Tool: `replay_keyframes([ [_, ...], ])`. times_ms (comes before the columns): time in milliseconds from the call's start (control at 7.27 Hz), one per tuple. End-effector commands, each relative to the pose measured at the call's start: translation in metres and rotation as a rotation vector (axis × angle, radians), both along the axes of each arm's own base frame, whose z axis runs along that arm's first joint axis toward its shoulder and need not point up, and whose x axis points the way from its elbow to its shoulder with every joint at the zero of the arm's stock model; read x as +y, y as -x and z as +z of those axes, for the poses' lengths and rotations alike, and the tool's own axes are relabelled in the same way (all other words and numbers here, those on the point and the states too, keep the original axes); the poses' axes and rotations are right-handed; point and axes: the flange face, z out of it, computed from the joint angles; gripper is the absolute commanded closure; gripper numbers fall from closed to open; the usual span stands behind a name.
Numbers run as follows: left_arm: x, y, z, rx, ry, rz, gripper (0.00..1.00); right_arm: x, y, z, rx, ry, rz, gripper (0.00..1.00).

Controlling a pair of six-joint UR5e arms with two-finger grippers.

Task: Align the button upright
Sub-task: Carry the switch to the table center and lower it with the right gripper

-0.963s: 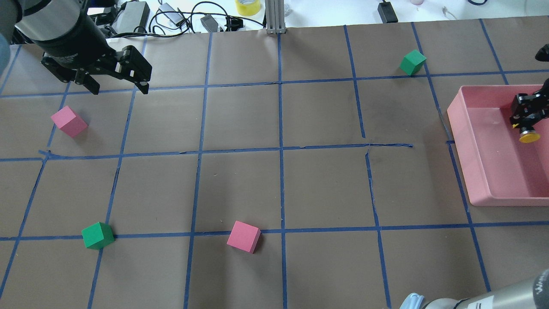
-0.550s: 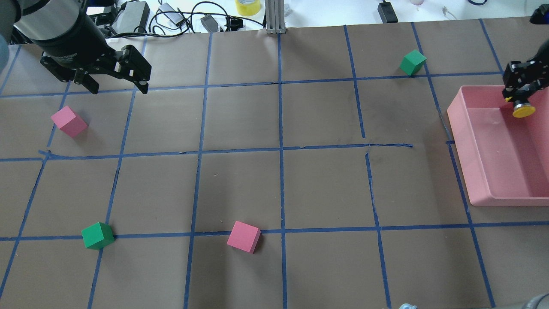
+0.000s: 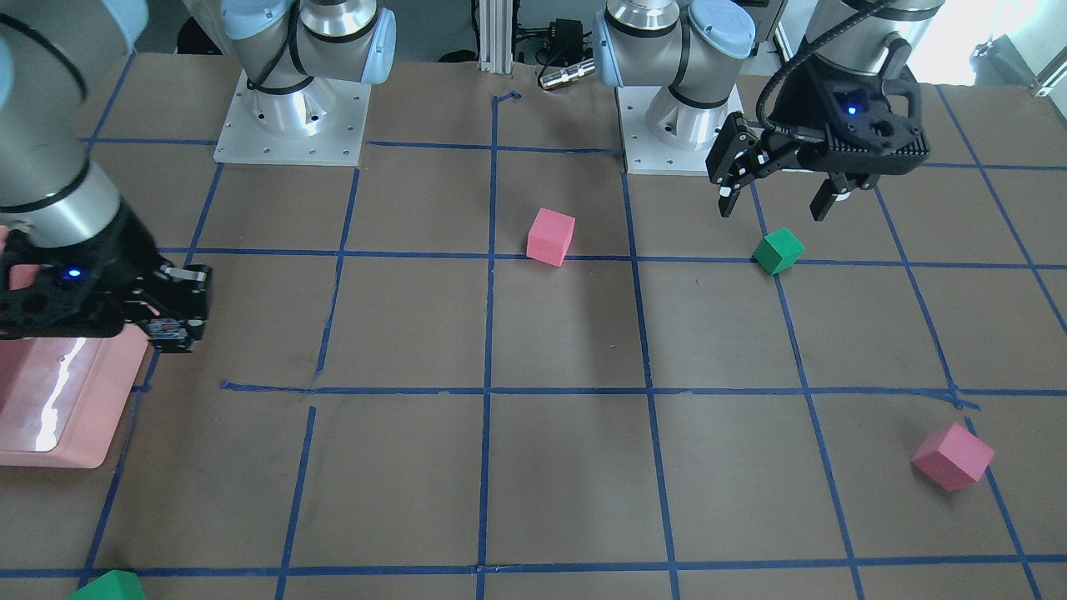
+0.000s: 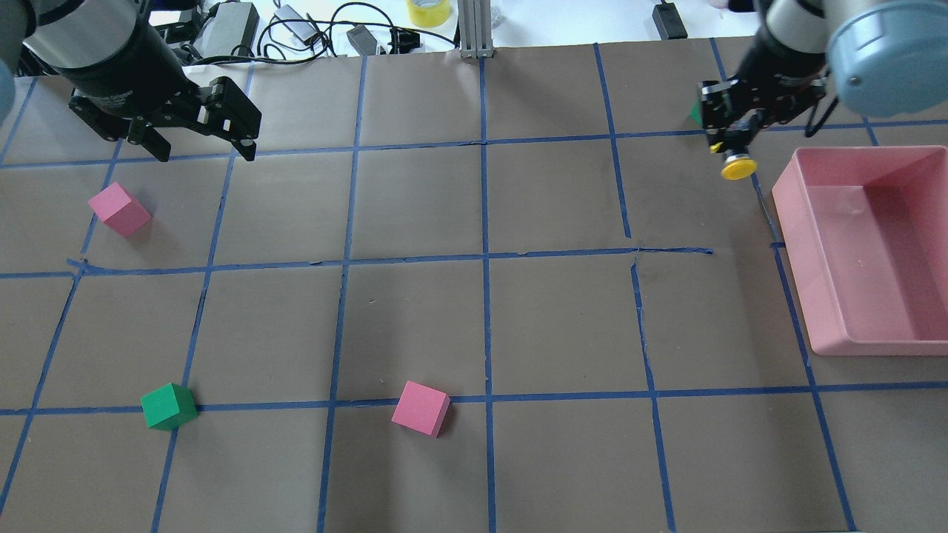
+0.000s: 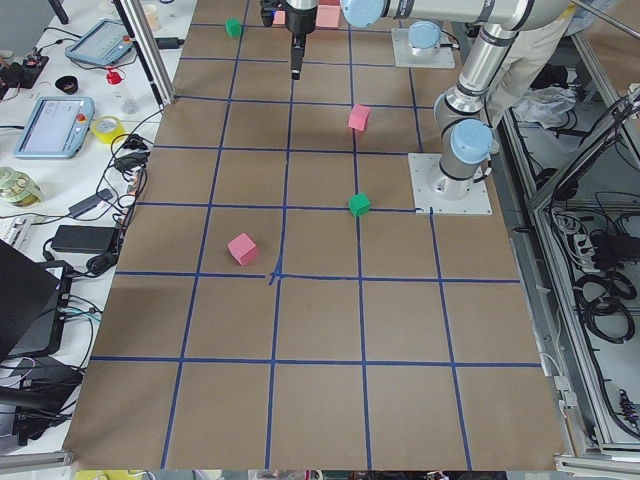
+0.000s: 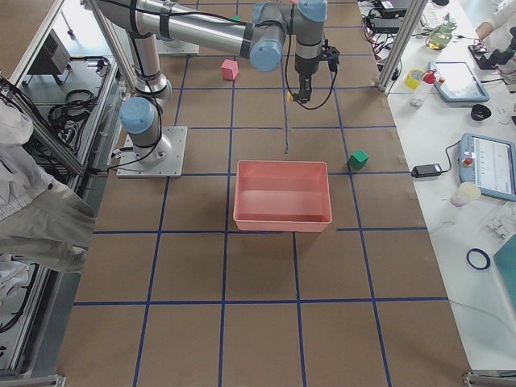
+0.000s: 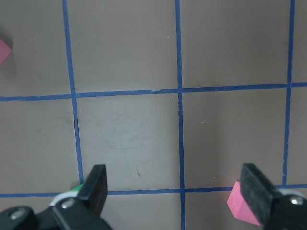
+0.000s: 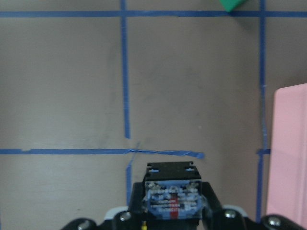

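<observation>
Overhead exterior shows the right gripper (image 4: 732,144) now outside the pink tray (image 4: 792,222). A second ago it hung over the tray's inside, and a little later over the tray's far rim. It now hangs above the brown surface (image 4: 474,326), just beyond the tray's far left corner. It is pinching the button (image 4: 737,167) by its dark body, with the yellow cap sticking out toward the near side of that view. The button is held high above the surface. A sliver of a green cube (image 4: 696,112) shows behind the gripper.

The right arm reaches in from the view's upper right, with its blue-capped joint above the tray's far edge. From the right wrist camera the button's contact end (image 8: 171,201) sits between the fingers, and the tray's edge runs along the right side.

The left gripper (image 4: 207,152) has not moved. It hovers at the far left with its fingers (image 7: 96,187) spread wide and nothing between them, beyond a pink cube (image 4: 118,209). Seen from across the table, it hangs just above another green cube (image 3: 778,252).
</observation>
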Motion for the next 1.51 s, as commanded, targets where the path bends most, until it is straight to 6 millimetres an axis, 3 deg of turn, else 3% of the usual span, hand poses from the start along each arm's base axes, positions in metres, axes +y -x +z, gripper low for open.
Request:
replay_keyframes([
  [0,0.000,0.000,0.001,0.000,0.001,0.000,0.00,0.031,-0.154,-0.022,-0.030,0.016,0.052,1.00],
  [138,0.001,0.000,0.002,-0.003,0.004,-0.001,0.00,0.026,-0.180,-0.054,-0.040,0.009,-0.022,1.00],
  [413,0.001,0.000,0.001,-0.003,0.002,-0.001,0.00,0.013,-0.213,-0.110,-0.045,0.005,-0.019,1.00],
  [550,0.001,0.000,0.001,-0.003,0.004,-0.001,0.00,0.018,-0.233,-0.130,-0.031,-0.012,0.000,1.00],
  [688,0.001,0.000,0.001,-0.003,0.004,-0.001,0.00,0.026,-0.253,-0.136,-0.032,-0.002,0.024,1.00],
  [963,0.001,0.001,0.001,-0.001,0.004,0.001,0.00,0.023,-0.271,-0.173,-0.034,-0.006,0.023,1.00],
  [1376,0.001,0.001,0.002,-0.002,0.006,-0.002,0.00,0.021,-0.285,-0.210,-0.041,-0.006,0.036,1.00],
])
